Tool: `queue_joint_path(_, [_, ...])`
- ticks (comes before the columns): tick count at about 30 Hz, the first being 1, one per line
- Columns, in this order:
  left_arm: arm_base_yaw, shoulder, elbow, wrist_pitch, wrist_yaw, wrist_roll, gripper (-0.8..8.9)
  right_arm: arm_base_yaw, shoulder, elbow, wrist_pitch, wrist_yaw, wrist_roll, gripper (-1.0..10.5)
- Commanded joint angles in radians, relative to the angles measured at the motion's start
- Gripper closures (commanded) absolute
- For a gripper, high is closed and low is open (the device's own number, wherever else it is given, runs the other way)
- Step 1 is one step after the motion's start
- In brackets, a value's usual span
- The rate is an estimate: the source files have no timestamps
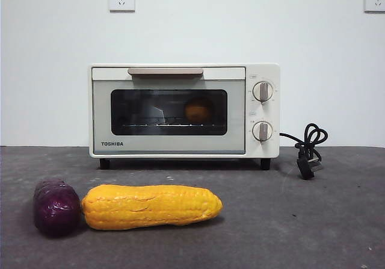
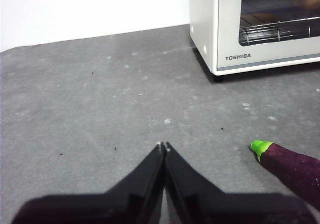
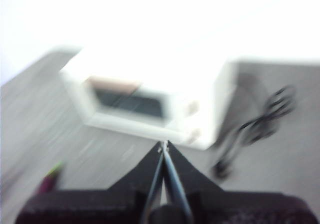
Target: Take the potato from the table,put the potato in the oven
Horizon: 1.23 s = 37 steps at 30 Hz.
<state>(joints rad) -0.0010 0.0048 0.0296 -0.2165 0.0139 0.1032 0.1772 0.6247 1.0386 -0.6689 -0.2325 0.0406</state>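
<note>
The left gripper [image 2: 163,146] hangs low over the table [image 2: 100,108], its two black jaws pressed together tip to tip with nothing between them. Just off to one side of those tips lies the dark purple vegetable [image 2: 295,169] with its bright green stem end, near but not touching. Farther out from the gripper, across bare grey surface, stands the oven [image 2: 235,28] — only its near corner, the brand name and part of the glass door show in this wrist view.

The right gripper [image 3: 163,145] is also closed and empty, jaws meeting at a thin seam. Its picture is blurred; beyond the tips the oven sits well apart, and the black cord [image 3: 260,119] trails beside the oven's far side.

From the front, neither arm shows. Nearest lie the purple vegetable and the yellow corn cob [image 1: 151,206], touching end to end on the table. Behind them the oven stands with its door shut — the potato [image 1: 198,110] rests inside on the wire rack, seen through the dark glass toward the knob side. The cord lies coiled beside the oven.
</note>
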Motion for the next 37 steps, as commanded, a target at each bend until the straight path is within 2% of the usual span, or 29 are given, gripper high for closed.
queue_joint_path(1, [0.002,-0.003,-0.011,-0.008,0.004,-0.009,8.17,-0.082,-0.092,-0.147,0.159,0.003,0.003,9.5])
queue_joint_path(6, [0.002,-0.003,-0.011,-0.008,0.004,-0.009,8.17,-0.137,-0.259,-0.434,0.467,0.006,0.003,9.5])
queue_joint_path(10, [0.002,-0.003,-0.011,-0.008,0.004,-0.009,8.17,-0.138,-0.363,-0.636,0.611,0.014,0.003,9.5])
queue_joint_path(12, [0.002,-0.003,-0.011,-0.008,0.005,-0.009,8.17,-0.138,-0.414,-0.729,0.644,0.06,0.014,9.5])
queue_joint_path(17, [0.002,-0.003,-0.011,-0.008,0.005,-0.009,8.17,-0.138,-0.513,-0.886,0.645,0.164,0.053,9.5])
queue_joint_path(21, [0.002,-0.003,-0.011,-0.008,0.005,-0.009,8.17,-0.138,-0.562,-0.957,0.645,0.183,0.052,9.5])
queue_joint_path(29, [0.002,-0.003,-0.011,-0.008,0.004,-0.009,8.17,-0.138,-0.617,-1.024,0.626,0.183,0.052,9.5])
queue_joint_path(37, [0.002,-0.003,-0.011,-0.008,0.004,-0.009,8.17,-0.137,-0.624,-1.032,0.488,0.183,0.045,9.5])
